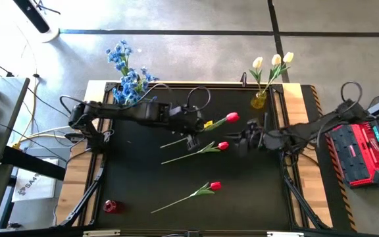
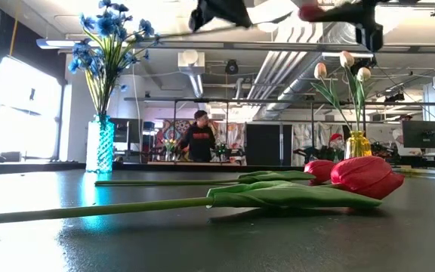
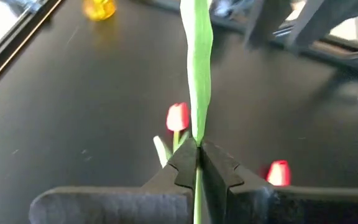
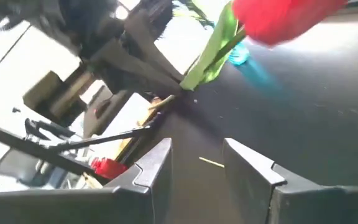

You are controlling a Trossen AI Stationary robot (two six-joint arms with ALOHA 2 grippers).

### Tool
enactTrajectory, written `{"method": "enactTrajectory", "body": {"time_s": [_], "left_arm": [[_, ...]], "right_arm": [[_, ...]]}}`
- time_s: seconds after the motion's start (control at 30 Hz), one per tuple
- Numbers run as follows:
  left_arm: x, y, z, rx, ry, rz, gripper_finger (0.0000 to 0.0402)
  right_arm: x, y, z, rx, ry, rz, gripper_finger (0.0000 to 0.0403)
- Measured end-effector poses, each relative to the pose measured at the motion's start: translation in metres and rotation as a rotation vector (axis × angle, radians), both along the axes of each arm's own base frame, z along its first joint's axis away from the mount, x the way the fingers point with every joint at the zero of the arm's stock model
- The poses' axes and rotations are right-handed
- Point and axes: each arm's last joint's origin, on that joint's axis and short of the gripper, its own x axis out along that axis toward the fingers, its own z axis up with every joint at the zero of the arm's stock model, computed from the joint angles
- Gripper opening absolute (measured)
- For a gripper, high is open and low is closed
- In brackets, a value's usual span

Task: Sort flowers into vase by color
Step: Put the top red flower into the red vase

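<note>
The left hand (image 1: 191, 139) is above the middle of the black desk (image 1: 137, 191), clenched on the green stem of a red tulip (image 1: 231, 118). In the left wrist view the two fingers (image 3: 219, 171) press the stem from both sides, no gap between them. The stem goes out from the hand toward the right arm, and the red head is at its far end, lifted off the desk.

The right hand (image 1: 243, 143) is near that red head, just beside it, w/ fingers (image 4: 247, 168) apart and nothing between them. It does not touch the flower.

Two more red tulips lie flat on the desk. One (image 1: 222, 146) is between the two hands, a bit to the front of them. The other (image 1: 214, 187) is further to the front, well apart from both hands.

Behind the left hand, at the back edge of the desk, blue flowers (image 1: 125, 69) stand in a clear blue vase (image 2: 100, 143). Behind the right hand, also at the back edge, cream tulips (image 1: 273, 61) stand in a yellow vase (image 1: 259, 101). A small red vase (image 1: 110, 207) is at the front left corner of the desk, far from both hands; I cannot see any flower in it.

In the low view a person (image 2: 199, 137) stands in the room behind the desk.
</note>
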Motion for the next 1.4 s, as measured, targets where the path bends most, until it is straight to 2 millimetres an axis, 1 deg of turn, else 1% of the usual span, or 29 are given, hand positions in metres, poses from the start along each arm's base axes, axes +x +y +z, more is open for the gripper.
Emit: {"method": "enactTrajectory", "body": {"time_s": [0.17, 0.3, 0.43, 0.57, 0.67, 0.83, 0.87, 1.03, 1.17, 1.27, 1.4], "left_arm": [[-0.006, -0.022, 0.017, -0.020, -0.087, -0.108, 0.0000], [-0.013, -0.038, 0.028, -0.029, -0.140, -0.157, 0.0000], [-0.016, -0.051, 0.030, -0.040, -0.149, -0.184, 0.0000], [-0.018, -0.063, 0.030, -0.053, -0.150, -0.182, 0.0000], [-0.018, -0.066, 0.030, -0.041, -0.155, -0.145, 0.0000], [-0.018, -0.065, 0.030, -0.094, -0.157, -0.114, 0.0001], [-0.017, -0.065, 0.029, -0.097, -0.154, -0.113, 0.0002], [-0.011, -0.067, 0.021, -0.120, -0.142, -0.115, 0.0020], [-0.007, -0.068, 0.020, -0.132, -0.166, -0.114, 0.0031], [-0.003, -0.071, 0.020, -0.127, -0.197, -0.116, 0.0027], [-0.002, -0.075, 0.022, -0.112, -0.226, -0.137, 0.0009]], "right_arm": [[0.022, 0.021, -0.001, -0.089, -0.100, 0.069, 0.0131], [0.035, 0.032, 0.001, -0.140, -0.207, 0.080, 0.0131], [0.042, 0.039, 0.001, -0.217, -0.264, 0.076, 0.0130], [0.046, 0.041, 0.000, -0.284, -0.269, 0.099, 0.0124], [0.046, 0.041, -0.001, -0.320, -0.257, 0.111, 0.0101], [0.047, 0.041, 0.000, -0.403, -0.252, 0.157, 0.0019], [0.047, 0.041, 0.000, -0.410, -0.254, 0.174, 0.0010], [0.049, 0.038, 0.000, -0.412, -0.263, 0.226, 0.0016], [0.050, 0.038, 0.000, -0.428, -0.259, 0.237, 0.0002], [0.051, 0.035, -0.002, -0.411, -0.249, 0.254, 0.0002], [0.051, 0.035, -0.001, -0.401, -0.258, 0.308, 0.0001]]}}
